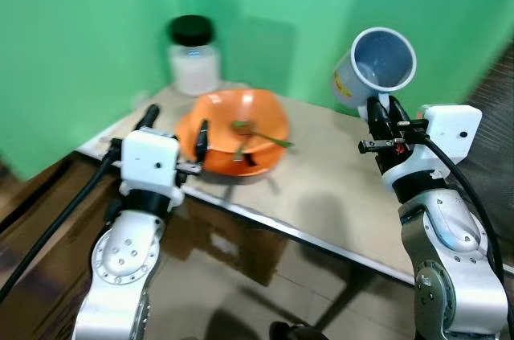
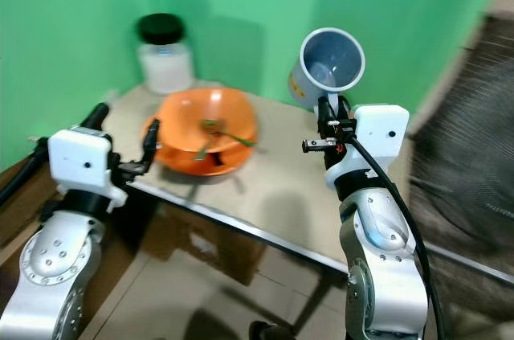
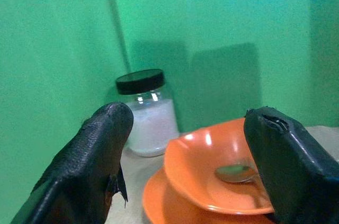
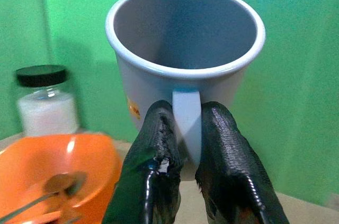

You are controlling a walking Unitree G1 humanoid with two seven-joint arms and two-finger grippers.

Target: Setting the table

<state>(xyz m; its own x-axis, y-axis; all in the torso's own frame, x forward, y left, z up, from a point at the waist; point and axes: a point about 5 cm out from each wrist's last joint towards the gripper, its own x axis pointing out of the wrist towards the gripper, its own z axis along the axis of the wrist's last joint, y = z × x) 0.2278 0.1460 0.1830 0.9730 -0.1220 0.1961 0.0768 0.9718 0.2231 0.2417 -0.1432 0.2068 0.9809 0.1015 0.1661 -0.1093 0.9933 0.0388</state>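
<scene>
Taking the orange bowl (image 1: 241,135) as the landmark, a jar (image 1: 193,55) with a black lid and white contents stands behind it at the tabletop's (image 1: 337,195) back corner, and the bowl itself sits on an orange plate (image 3: 159,205) with a spoon (image 1: 255,134) lying inside. The left end effector (image 1: 201,141) waits at the bowl's near-left rim with its fingers spread wide, gripping nothing. To the bowl's right, lifted above the tabletop, the right end effector (image 4: 183,152) pinches the handle of a mug (image 4: 185,54). The step in hand looks like placing the mug: it is best lowered onto the bare tabletop right of the bowl, tipped back upright so its base lands flat before release. The mug is pale blue-grey, tilted with its mouth toward the camera, empty, with a small yellow mark on its side.
</scene>
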